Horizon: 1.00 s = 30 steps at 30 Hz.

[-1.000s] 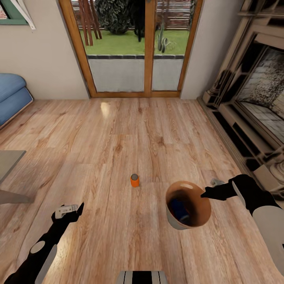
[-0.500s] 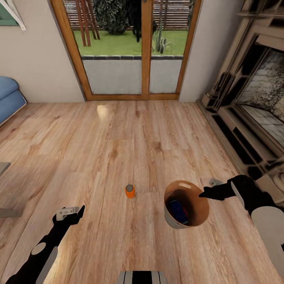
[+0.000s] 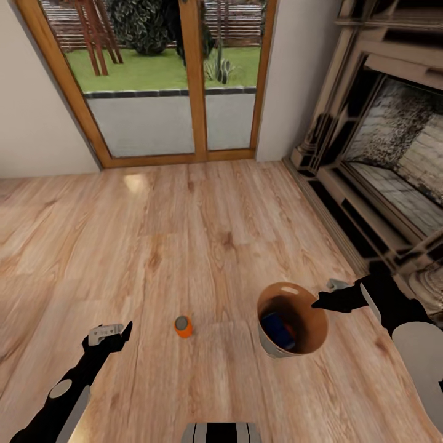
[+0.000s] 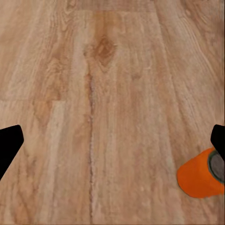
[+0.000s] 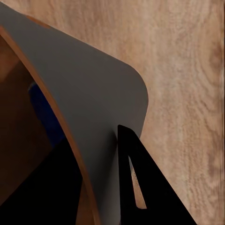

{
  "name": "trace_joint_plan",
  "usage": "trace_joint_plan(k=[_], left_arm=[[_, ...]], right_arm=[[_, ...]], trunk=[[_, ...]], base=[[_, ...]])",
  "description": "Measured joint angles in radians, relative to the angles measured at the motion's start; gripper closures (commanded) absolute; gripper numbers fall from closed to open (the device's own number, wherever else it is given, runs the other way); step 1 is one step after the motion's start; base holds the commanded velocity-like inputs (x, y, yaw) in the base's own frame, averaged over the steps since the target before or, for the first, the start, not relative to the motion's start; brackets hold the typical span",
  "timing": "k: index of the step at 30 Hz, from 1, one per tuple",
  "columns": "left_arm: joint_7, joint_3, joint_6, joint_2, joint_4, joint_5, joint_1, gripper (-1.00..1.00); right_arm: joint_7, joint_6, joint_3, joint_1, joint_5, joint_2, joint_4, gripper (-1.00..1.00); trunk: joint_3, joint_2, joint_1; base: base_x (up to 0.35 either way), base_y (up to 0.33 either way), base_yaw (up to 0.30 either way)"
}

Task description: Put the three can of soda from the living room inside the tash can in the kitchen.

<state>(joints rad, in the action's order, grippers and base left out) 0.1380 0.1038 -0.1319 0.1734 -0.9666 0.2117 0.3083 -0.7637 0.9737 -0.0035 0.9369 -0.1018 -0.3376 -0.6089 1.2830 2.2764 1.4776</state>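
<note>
Room: the living room, with a light wood floor, wood-framed glass doors at the far wall and a fireplace along the right side.
Orange can: one orange soda can stands upright on the floor, out in the open, well away from the walls. In the left wrist view the orange can sits close to one black fingertip.
Bin: the tash can is held up off the floor and tipped, to the right of the orange can and apart from it.
Blue can: a blue soda can lies inside the bin.
Left end effector: the left end effector hangs over the floor, to the left of the orange can. Its fingers are spread wide with nothing between them.
Right end effector: the right end effector pinches the bin's rim, one finger inside and one outside the wall.
</note>
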Motion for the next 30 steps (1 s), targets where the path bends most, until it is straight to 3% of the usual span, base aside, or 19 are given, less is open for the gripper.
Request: trace_joint_plan(k=[6,16,24,25,26,30], left_arm=[[0.000,-0.023,0.000,0.000,0.003,0.000,0.000,-1.00],[0.000,-0.029,0.000,0.000,0.003,-0.001,0.000,-1.00],[0.000,-0.032,0.000,0.000,0.003,-0.002,0.000,-1.00],[0.000,-0.041,0.001,0.000,0.004,-0.002,0.000,-1.00],[-0.003,-0.080,0.001,0.000,0.006,-0.002,0.000,-1.00],[-0.005,-0.102,0.001,0.000,0.007,-0.002,0.000,-1.00]], right_arm=[[0.000,0.002,0.004,-0.005,0.003,0.001,0.000,1.00],[0.010,0.000,0.010,-0.016,-0.001,0.003,0.000,1.00],[0.012,0.003,0.008,-0.021,0.005,0.026,-0.017,1.00],[0.012,0.002,0.008,-0.026,0.002,0.028,-0.021,1.00],[0.012,0.001,0.009,-0.033,-0.001,0.030,-0.029,1.00],[0.013,0.001,0.010,-0.036,-0.004,0.030,-0.032,1.00]], trunk=[[0.000,0.000,0.000],[0.000,0.000,0.000],[0.000,0.000,0.000],[0.000,0.000,0.000],[0.000,0.000,0.000],[0.000,0.000,0.000]], base=[[0.322,0.000,-0.221],[0.322,0.000,-0.030],[0.270,0.000,-0.001],[0.060,0.000,0.000],[0.048,0.000,0.000],[0.023,0.000,0.000]])
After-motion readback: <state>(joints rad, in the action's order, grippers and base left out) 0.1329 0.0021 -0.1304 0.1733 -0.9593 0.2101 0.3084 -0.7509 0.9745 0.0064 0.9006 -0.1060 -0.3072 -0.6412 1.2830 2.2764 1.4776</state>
